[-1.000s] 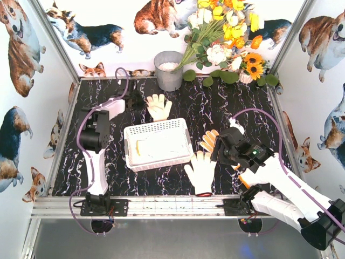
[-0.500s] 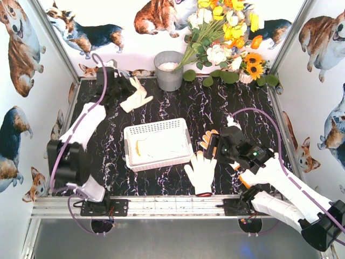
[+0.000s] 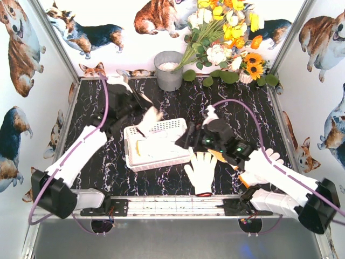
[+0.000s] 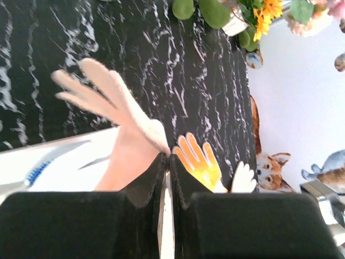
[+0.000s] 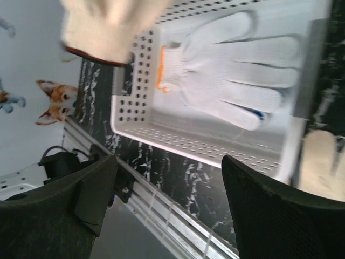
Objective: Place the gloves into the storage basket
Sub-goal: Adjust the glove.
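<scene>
Left gripper [image 4: 166, 159] is pinching a cream glove [image 4: 116, 102] above the storage basket [image 3: 173, 124]; release comes next. Right gripper [image 5: 170, 159] is gaping wide, empty.

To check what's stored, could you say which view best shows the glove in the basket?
Right wrist: the glove lies nearly whole in the basket. Top shows it small, partly covered; left wrist, nothing clear.

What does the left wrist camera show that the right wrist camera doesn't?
Left wrist only: a yellow knit glove, orange sunflowers, and the shut left gripper. Right wrist only: a white orange-cuffed glove in the white perforated plastic basket, plus the metal front rail. Both: that basket and the cream knit glove the left gripper holds.
</scene>
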You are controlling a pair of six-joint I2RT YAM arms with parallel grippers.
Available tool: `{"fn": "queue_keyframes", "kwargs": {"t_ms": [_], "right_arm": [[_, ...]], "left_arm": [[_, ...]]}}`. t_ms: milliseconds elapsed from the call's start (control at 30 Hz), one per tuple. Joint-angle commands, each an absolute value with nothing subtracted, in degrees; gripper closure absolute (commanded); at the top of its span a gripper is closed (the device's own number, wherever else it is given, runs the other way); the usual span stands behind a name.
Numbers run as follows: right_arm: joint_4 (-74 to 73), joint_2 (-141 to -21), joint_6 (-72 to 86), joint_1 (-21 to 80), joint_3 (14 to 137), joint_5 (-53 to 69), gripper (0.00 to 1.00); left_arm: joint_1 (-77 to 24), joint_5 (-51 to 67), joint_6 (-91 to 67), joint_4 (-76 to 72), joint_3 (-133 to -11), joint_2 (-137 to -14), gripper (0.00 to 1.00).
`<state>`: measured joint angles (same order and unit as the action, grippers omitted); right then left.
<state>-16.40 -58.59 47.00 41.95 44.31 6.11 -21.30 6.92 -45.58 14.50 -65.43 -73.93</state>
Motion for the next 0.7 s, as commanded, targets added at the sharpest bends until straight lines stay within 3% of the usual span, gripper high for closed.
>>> {"fn": "queue_keyframes", "kwargs": {"t_ms": [0, 400, 667], "right_arm": [[-5.4, -61.4, 49.1, 46.8, 49.3, 2.9, 0.20], [-6.2, -63.1, 40.2, 54.3, 54.2, -17.3, 0.20], [-1.8, -63.7, 37.4, 55.2, 54.6, -19.9, 0.22]], "left_arm": [[-28.6, -3.1, -53.6, 12.2, -63.1, -69.6, 1.00], [-45.0, -17.8, -64.9, 6.7, -60.2, -67.1, 1.00], [-52.9, -24.5, -68.6, 3.0, -60.0, -68.2, 1.00]]}}
